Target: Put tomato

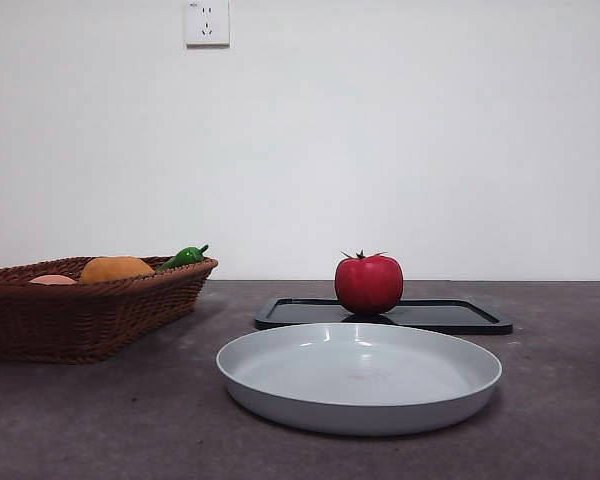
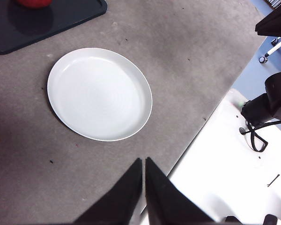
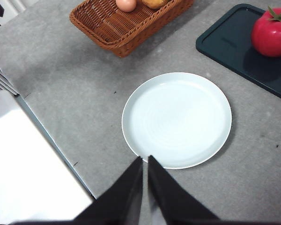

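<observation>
The glossy red tomato with a dark green stem stands on a black tray at the back of the table. It also shows in the right wrist view, and only its edge shows in the left wrist view. An empty white plate lies in front of the tray; it shows in both wrist views. My left gripper is shut and empty, above the table's front edge. My right gripper is shut and empty, high up to the right of the plate. Neither arm shows in the front view.
A brown wicker basket stands at the left with an orange round fruit, a pink-orange fruit and a small green pepper. A wall socket is on the white wall behind. White surfaces border the table's front edge.
</observation>
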